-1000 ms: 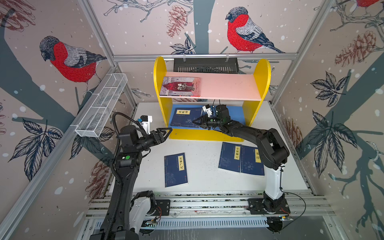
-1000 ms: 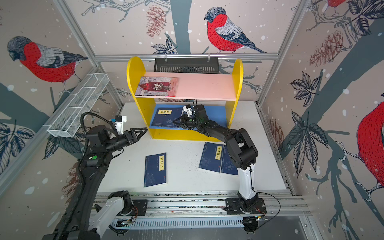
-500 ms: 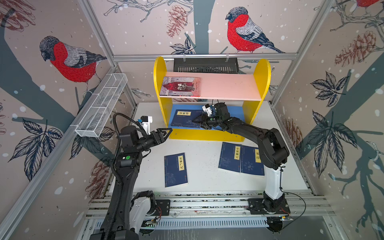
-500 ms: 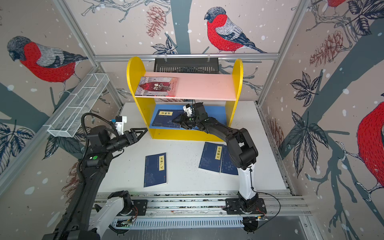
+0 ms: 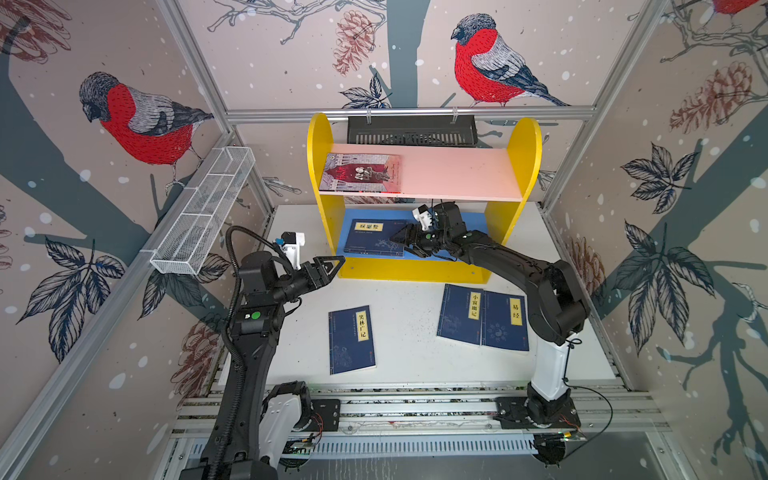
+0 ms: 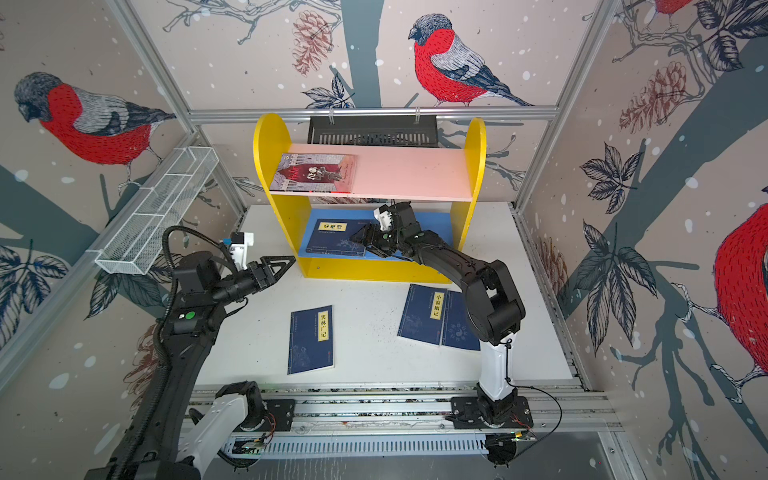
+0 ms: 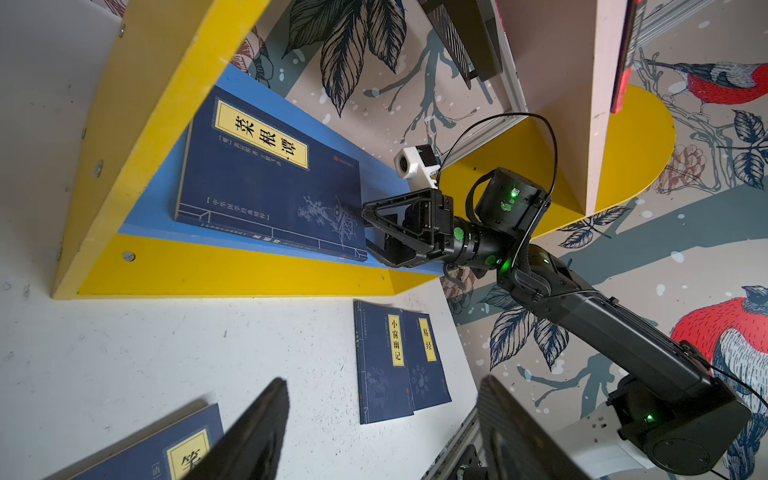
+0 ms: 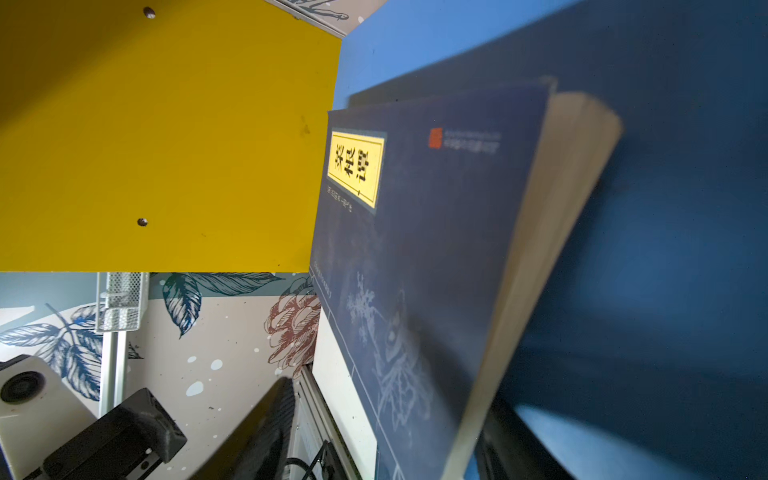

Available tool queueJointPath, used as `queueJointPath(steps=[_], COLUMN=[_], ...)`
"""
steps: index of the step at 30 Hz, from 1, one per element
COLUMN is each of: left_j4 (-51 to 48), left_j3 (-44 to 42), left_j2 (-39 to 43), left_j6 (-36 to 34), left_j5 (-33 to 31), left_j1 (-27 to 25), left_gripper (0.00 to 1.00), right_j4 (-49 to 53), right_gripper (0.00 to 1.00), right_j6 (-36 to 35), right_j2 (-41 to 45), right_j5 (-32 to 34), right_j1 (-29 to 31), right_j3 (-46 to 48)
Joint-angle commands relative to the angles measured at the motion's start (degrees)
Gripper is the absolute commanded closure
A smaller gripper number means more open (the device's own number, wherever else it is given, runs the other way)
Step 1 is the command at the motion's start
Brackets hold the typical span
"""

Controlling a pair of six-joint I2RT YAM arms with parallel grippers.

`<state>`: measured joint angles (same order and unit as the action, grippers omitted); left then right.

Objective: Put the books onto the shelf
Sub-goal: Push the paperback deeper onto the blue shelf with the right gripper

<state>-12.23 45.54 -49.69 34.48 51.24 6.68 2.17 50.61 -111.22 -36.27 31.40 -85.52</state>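
The shelf (image 5: 395,270) stands at the back of the table, with a grey-and-red book (image 5: 361,172) lying on its pink upper board. A navy book (image 5: 374,243) lies on the blue lower board. My right gripper (image 5: 401,241) is open at that book's right corner. In the right wrist view the corner of this book (image 8: 415,228) sits between the spread jaws of the right gripper (image 8: 386,415). Three navy books lie on the table: one on the left (image 5: 351,340) and an overlapping pair (image 5: 461,313) (image 5: 505,326). My left gripper (image 5: 336,264) hangs open and empty just left of the shelf.
A black slotted tray (image 5: 411,131) hangs on the back wall behind the shelf. A white wire basket (image 5: 203,212) is fixed along the left wall. Both arm bases sit on the aluminium rail (image 5: 415,411) along the table's front edge.
My right gripper has opened and let go of the navy book, which now rests on the blue lower board. The left arm has not moved.
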Motion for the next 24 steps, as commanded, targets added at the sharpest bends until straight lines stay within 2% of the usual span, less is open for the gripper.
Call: queueJointPath(steps=[1,11,18,24], left_j4=[1.7,0.7,0.4,0.4], left_j3=[0.3,0.6,0.8,0.8], left_j2=[0.3,0.5,0.4,0.3], left_j6=[-0.5,-1.3,-1.3,-1.4], left_j5=[1.2,1.2,1.3,1.1], left_j1=[0.2,0.2,0.2,0.2], left_gripper=[0.28,0.28,0.28,0.28], right_j4=[7.3,11.3,10.2,9.4], right_gripper=[0.31,0.32,0.39,0.4], right_j6=[-3.2,-5.7,-5.6,-4.8], right_j2=[0.7,0.9,-1.6,-3.8], right_j5=[7.0,14.3,12.4,10.5], right_j1=[-0.1,0.0,0.3,1.0], right_j3=[-0.9,-2.8,-5.6,-7.9])
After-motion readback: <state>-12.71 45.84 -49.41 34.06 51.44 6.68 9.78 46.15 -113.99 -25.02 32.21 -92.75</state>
